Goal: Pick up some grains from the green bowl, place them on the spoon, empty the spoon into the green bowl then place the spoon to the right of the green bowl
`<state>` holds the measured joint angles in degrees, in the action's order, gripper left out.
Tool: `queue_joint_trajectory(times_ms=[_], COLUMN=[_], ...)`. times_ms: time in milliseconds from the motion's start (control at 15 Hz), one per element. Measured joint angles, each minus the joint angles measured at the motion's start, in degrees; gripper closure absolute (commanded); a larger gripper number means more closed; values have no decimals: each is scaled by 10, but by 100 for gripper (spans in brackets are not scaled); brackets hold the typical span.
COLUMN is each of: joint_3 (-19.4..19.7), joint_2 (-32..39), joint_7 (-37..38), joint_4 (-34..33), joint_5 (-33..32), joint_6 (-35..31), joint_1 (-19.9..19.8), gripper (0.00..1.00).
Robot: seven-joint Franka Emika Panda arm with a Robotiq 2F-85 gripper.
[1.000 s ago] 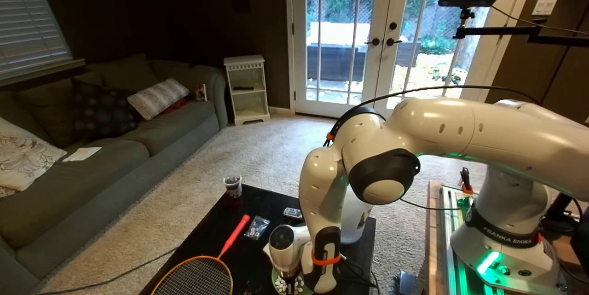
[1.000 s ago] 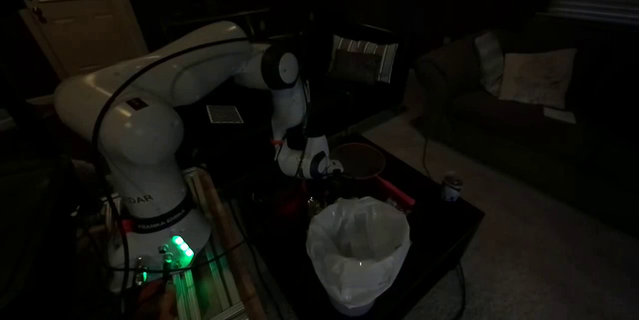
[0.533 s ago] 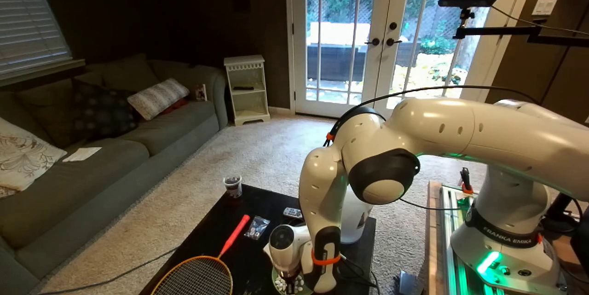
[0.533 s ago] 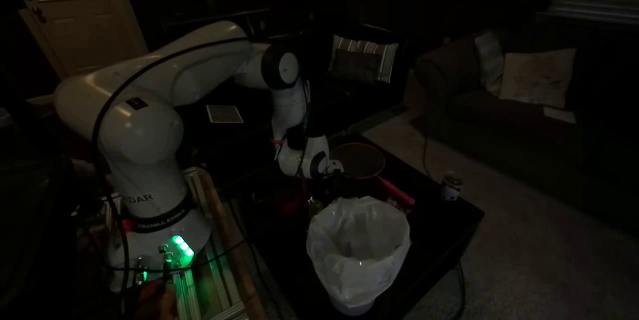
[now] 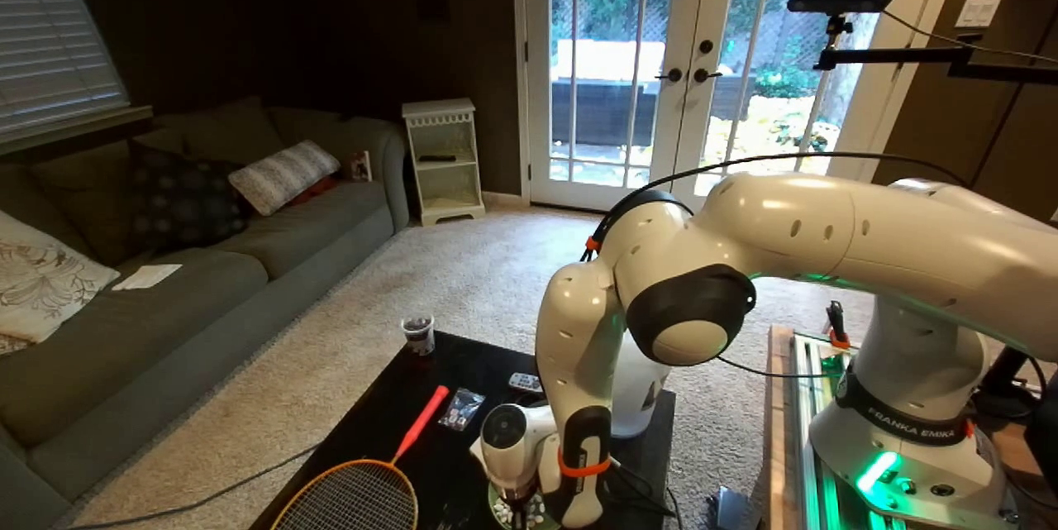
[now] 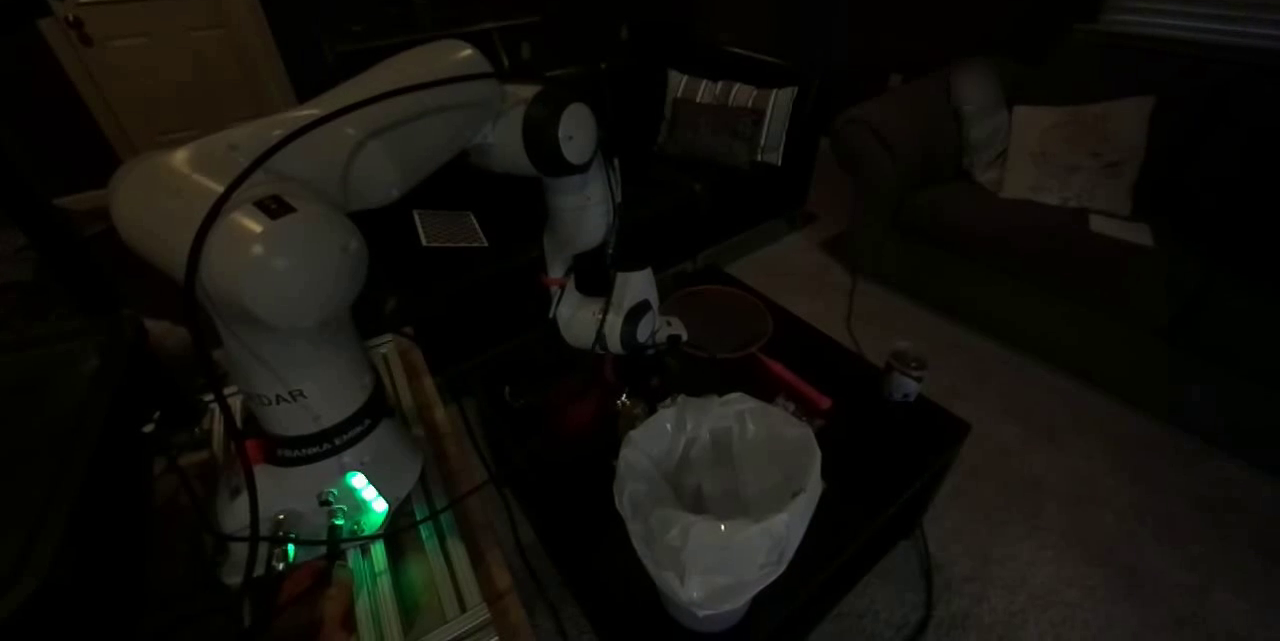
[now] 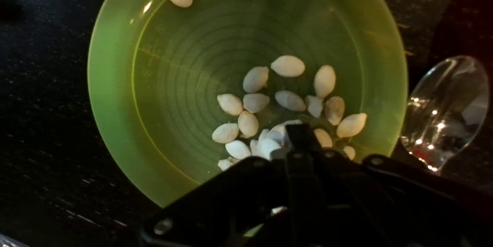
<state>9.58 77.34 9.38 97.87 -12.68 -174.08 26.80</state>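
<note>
your gripper [image 7: 289, 143] is pressed together; the pumpkin seeds [image 7: 290, 101] should be light, stiff, slick, so pinch mid-body.

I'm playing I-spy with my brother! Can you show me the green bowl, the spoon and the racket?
Green bowl [image 7: 111, 73]: wrist view, on its side wall, at the picture's left.
Spoon [image 7: 448, 110]: wrist view, on its rounded scoop.
Racket [image 5: 347, 502]: an exterior view, on its strings.
</note>
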Motion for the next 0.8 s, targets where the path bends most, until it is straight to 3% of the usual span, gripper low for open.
queue_joint_trajectory(times_ms=[400, 800], joint_3=[-10, -51], joint_2=[-26, -40], joint_7=[-26, -79], joint_4=[20, 36], joint_5=[0, -1], joint_6=[0, 1], joint_1=[5, -6], gripper=[100, 100])
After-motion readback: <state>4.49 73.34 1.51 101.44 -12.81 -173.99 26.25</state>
